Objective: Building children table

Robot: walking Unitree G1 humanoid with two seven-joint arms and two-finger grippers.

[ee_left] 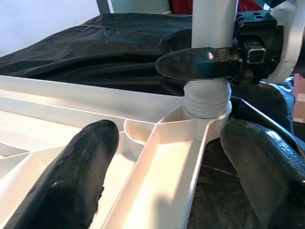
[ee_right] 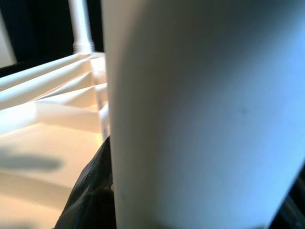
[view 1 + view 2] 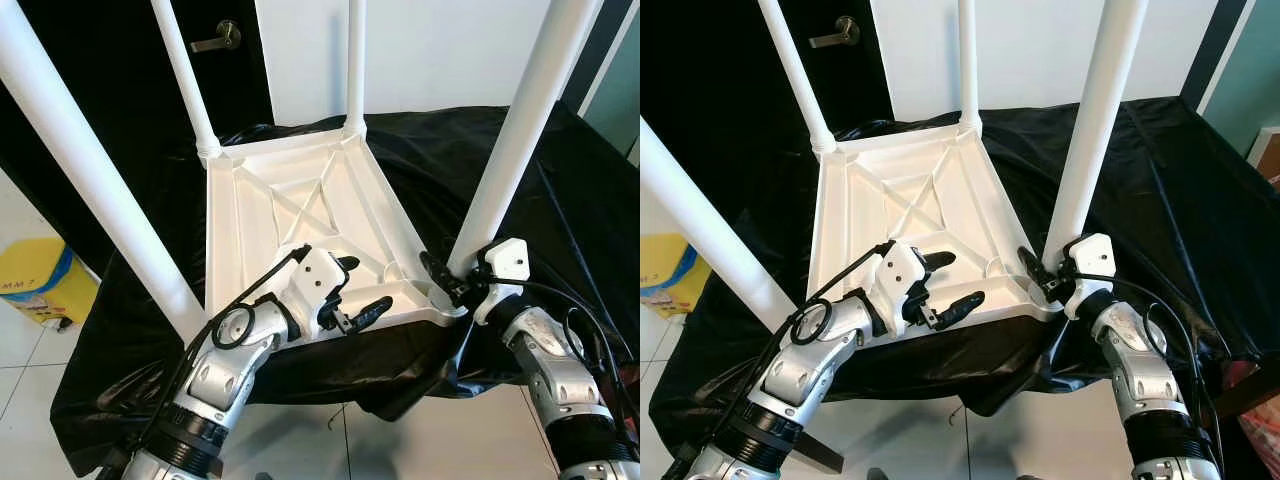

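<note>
Two silver metal arms with ribbed black collars near the camera. Each wrist carries a white plastic housing, angular, with dark screw holes. Black cables loop out along both forearms; one forms a ring beside the left elbow joint. Left end effector [image 3: 352, 292]: two long black fingers, glossy, rounded tips, textured pads. Right end effector [image 3: 440, 277]: same black fingers, black bracket with small square metal fitting behind them.

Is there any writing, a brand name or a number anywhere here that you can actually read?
"MM 7" is roughly what the dark print on the yellow container on the floor reads; it is cut off at the picture's edge, so this is uncertain.
The upturned white table, its legs and the black cloth carry no visible text.
</note>
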